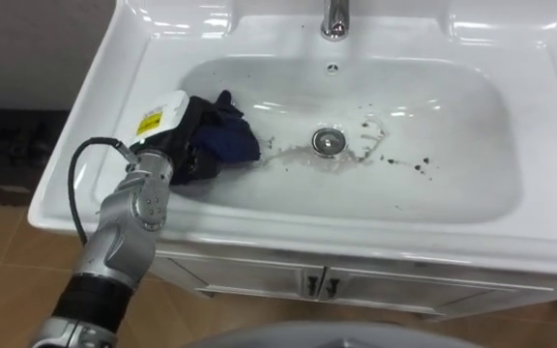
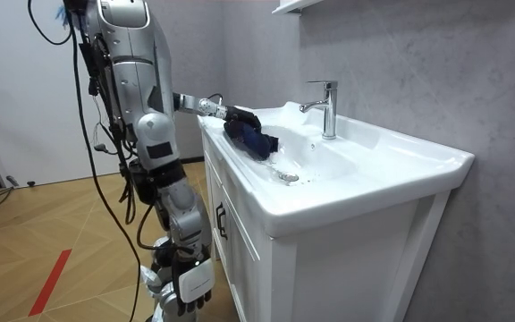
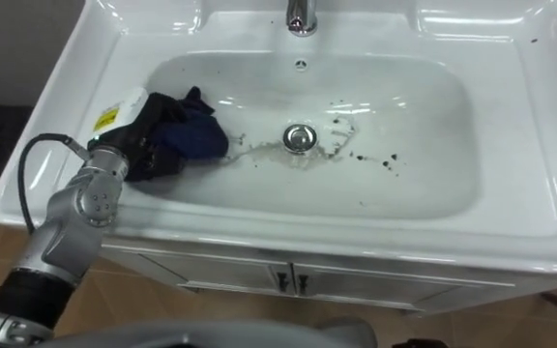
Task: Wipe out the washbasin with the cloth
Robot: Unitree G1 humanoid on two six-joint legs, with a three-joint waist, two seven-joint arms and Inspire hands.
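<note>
The left hand [image 1: 184, 145] clutches a dark blue cloth [image 1: 235, 140] at the left end of the basin [image 1: 453, 188]. Dark specks [image 1: 419, 166] lie beyond the hand, around the drain [image 1: 328, 141] and past it, so most of the wiping looks undone. The right hand [image 2: 190, 284] hangs idle.

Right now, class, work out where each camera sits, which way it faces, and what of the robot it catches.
Left eye view: on the head, looking down into the white ceramic basin; left hand grips the dark blue cloth.
Right eye view: beside it, same downward look, same arm and hand.
Room view: standing at the robot's right, facing the basin's side; shows the standing body, right hand hanging.
All three share the chrome tap, basin and cloth.
</note>
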